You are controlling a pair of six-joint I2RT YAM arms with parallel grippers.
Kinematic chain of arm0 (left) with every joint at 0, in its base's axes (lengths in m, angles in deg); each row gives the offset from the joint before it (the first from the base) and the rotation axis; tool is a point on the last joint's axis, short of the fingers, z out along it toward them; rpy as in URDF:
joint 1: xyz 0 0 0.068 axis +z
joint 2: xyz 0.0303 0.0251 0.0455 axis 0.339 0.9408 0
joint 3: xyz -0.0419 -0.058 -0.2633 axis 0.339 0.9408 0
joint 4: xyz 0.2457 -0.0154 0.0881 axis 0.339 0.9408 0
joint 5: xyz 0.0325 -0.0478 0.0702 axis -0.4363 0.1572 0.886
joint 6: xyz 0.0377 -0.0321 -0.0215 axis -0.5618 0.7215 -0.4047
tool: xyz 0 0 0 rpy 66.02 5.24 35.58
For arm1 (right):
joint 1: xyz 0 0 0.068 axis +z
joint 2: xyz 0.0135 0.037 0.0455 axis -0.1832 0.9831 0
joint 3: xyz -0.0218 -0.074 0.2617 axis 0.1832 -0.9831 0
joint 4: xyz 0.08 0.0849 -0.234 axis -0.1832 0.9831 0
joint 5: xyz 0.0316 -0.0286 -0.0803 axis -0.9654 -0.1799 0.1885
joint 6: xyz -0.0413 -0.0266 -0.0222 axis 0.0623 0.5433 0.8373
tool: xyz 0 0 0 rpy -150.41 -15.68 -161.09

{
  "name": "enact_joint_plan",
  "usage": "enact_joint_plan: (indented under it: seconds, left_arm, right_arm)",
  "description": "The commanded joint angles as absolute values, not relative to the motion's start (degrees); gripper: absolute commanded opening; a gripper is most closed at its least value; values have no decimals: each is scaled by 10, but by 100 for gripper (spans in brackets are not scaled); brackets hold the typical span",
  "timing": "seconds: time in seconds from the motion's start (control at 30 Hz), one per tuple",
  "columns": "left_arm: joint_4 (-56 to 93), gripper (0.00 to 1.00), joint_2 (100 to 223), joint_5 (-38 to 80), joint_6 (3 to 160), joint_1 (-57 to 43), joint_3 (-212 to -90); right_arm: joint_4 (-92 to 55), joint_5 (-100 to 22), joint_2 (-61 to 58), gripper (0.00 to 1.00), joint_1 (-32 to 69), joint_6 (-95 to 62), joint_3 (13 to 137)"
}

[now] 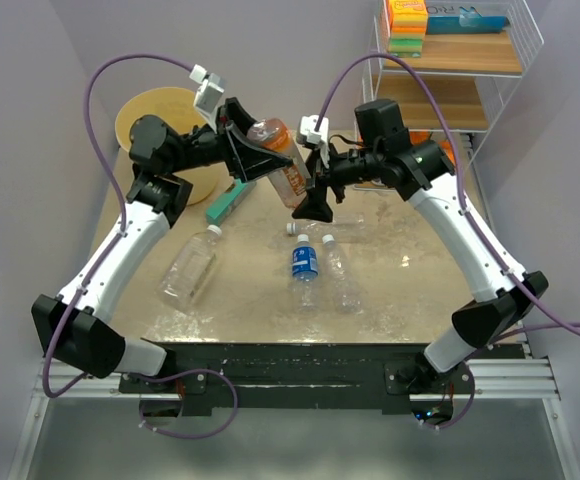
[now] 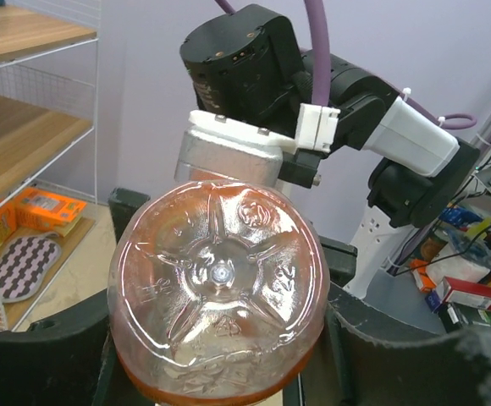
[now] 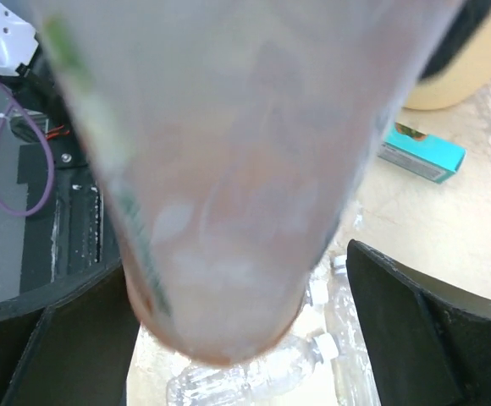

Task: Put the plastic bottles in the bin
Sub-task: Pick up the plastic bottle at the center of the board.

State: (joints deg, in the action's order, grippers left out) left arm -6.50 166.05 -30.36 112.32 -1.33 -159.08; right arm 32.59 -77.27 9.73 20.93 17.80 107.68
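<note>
Counter point(image 1: 240, 300), pale and mottled, set against lilac walls; white wire shelf rack point(image 1: 470, 70) at the far right corner.

1. Orange bottle point(image 1: 282, 160): clear-walled with an orange tint and an orange label. It is held tilted in the air above the far half of the counter. In the left wrist view its moulded star-shaped base faces the camera.
2. Left gripper point(image 1: 257, 150): clamped across the orange bottle's body, with a dark finger point(image 2: 42, 364) on each side. This gripper alone carries the bottle.
3. Right gripper point(image 1: 315, 200): at the lower end of the same bottle, jaws spread wide with the bottle between them. In the right wrist view the bottle is a close blur, and a strip of counter shows between it and one finger point(image 3: 415, 330). It has no hold on the bottle.
4. Bin point(image 1: 160, 115): round, pale yellow, at the far left corner behind the left gripper. It is apart from the held bottle.
5. Teal box point(image 1: 230, 203): flat on the counter, just below the left gripper.
6. Small clear bottle point(image 1: 320, 228): white cap, lying directly under the right gripper.
7. Blue-labelled bottle point(image 1: 304, 265) and slim clear bottle point(image 1: 342, 278): lying side by side, nearward of the right gripper.
8. Large clear bottle point(image 1: 190, 265): on its side, nearward of the left gripper, beside the left forearm.
</note>
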Motion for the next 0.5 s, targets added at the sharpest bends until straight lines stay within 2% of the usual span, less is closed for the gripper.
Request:
enact_joint_plan:
  seconds: [0.0, 0.47]
  left_arm:
    - [-27, 0, 1630, -292, 1081, 8, -1622]
    - [37, 0, 1616, -276, 1049, 162, -1645]
  right_arm:
    - [310, -734, 47, 99, 211, 178, 1070]
    - [292, -642, 9, 99, 209, 189, 1021]
